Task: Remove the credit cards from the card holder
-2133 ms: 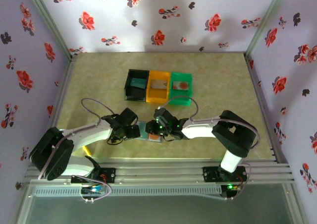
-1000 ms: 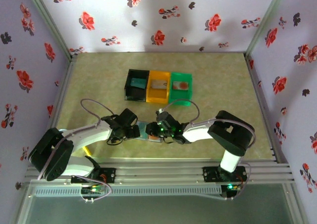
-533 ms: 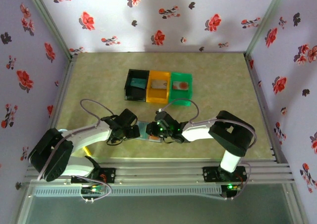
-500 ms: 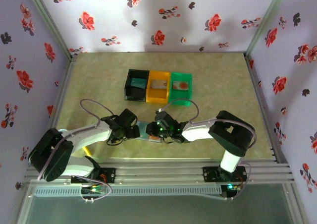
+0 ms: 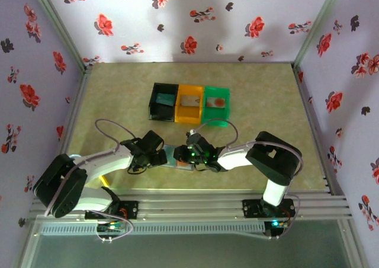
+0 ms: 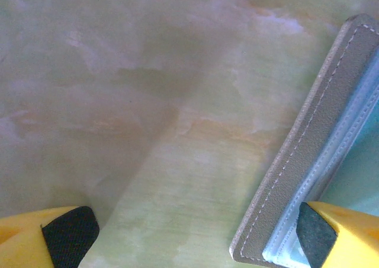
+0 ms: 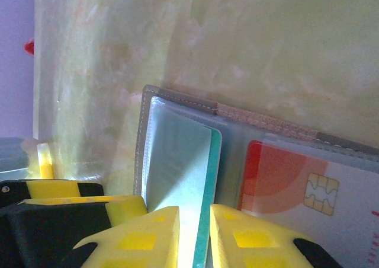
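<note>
The grey card holder [image 5: 173, 159] lies open on the table near the front, between both grippers. My left gripper [image 6: 195, 238] is open, and its right fingertip [image 6: 320, 239] rests on the holder's [image 6: 323, 131] near corner. My right gripper [image 7: 194, 220] is partly open at a teal-edged credit card [image 7: 211, 179] that stands up from the left panel inside a clear sleeve. A pale card with an orange-red round mark and a chip [image 7: 284, 185] lies in the right panel of the holder [image 7: 249, 117]. In the top view, the left gripper [image 5: 160, 156] and right gripper [image 5: 187, 155] almost touch.
Black [image 5: 151, 105], orange [image 5: 188, 121] and green [image 5: 215, 124] bins stand in a row behind the grippers, each with a card-like item inside. Flowered walls enclose the table on three sides. The aluminium rail with the arm bases runs along the front edge.
The right arm's elbow has shifted slightly while its gripper stays on the card. The left arm has not moved.
</note>
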Available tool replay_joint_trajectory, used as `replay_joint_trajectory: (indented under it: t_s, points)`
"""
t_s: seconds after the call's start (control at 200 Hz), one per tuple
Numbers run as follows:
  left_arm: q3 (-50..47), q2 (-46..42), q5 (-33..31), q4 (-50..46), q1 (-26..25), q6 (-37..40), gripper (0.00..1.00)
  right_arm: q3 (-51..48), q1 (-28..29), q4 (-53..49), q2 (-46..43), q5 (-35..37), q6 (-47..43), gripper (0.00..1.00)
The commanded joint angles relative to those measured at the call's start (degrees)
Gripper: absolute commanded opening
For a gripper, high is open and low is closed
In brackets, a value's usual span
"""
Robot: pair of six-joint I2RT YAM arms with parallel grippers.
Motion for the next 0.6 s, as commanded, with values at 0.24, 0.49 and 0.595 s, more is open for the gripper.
replay_joint_trajectory:
  t_s: [0.24, 0.49, 0.595]
  points:
    - [-6.22, 3.74, 6.28, 8.21, -0.37, -1.77, 0.94, 3.01, -0.01, -18.22, -0.54, 2.83, -1.16, 0.22]
    - [-6.80, 3.75, 6.20, 8.75, -0.37, -2.28, 0.90, 2.11, 0.14, -10.43, 1.87, -1.08, -0.26, 0.22]
    - [-6.93, 4.82, 6.52, 8.98, -0.38, -2.59, 0.90, 1.46, 0.08, -9.08, 2.19, -1.40, 0.48, 0.22]
